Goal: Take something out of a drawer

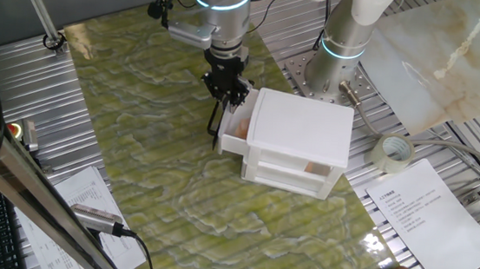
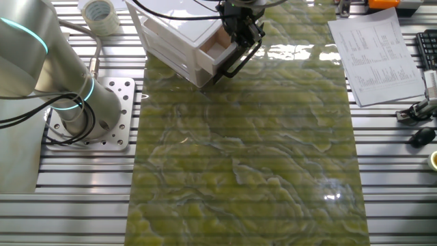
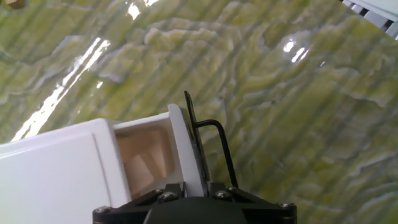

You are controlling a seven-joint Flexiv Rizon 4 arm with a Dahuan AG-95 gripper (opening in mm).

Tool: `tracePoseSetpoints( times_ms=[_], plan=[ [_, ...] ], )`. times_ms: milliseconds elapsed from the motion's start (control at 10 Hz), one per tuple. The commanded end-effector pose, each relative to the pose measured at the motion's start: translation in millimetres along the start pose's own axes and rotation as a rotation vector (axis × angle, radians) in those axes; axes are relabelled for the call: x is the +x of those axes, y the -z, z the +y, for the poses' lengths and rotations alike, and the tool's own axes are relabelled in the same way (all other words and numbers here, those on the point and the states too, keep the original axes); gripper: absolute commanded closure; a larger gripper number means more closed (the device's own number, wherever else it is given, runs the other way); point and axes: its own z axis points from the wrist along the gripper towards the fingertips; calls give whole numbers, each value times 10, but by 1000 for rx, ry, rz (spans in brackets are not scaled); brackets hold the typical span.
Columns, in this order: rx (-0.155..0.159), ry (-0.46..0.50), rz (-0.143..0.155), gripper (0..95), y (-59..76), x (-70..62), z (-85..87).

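Small white box-shaped plastic cabinet [image 1: 300,140] standing on a glossy green marbled table mat [image 1: 173,207], with metal slatted tabletop around it. Shallow white plastic drawer [image 1: 233,130] with a black bar handle [image 1: 217,126], top tier of the cabinet, pulled partly out toward the arm's side. Black two-finger gripper [image 1: 229,94] gripping the drawer's front panel, one finger on each side of it. Finger spacing about the panel's thickness: fingers on either side of it in the hand camera, though too small and dark in both fixed views.

Inside the drawer, pale light-brown wooden shapes [image 3: 142,171] visible in the hand view, at least one reading as a small wooden cube; exact count unclear. None lifted yet, none between the fingers as far as can be seen.

Likely risks from here, as judgement only:
- Opening looks narrow, only partly clear of the cabinet top; a descent could clip the front panel or the cabinet's edge.
- Contact with the handle could shove the drawer shut or drag the light cabinet across the slick mat.
- Cubes small and close together; closing could catch two, pinch a corner, or flick one away.
- Shallow drawer floor: too deep a plunge could jam the fingertips.
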Motion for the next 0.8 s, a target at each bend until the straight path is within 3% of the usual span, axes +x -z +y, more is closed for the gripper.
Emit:
tracePoseSetpoints(
  times_ms=[100, 800],
  plan=[
    [-1, 12, 0, 950, -4, -1, -39],
    [-4, 36, -4, 950, -5, -17, -211]
  ],
)
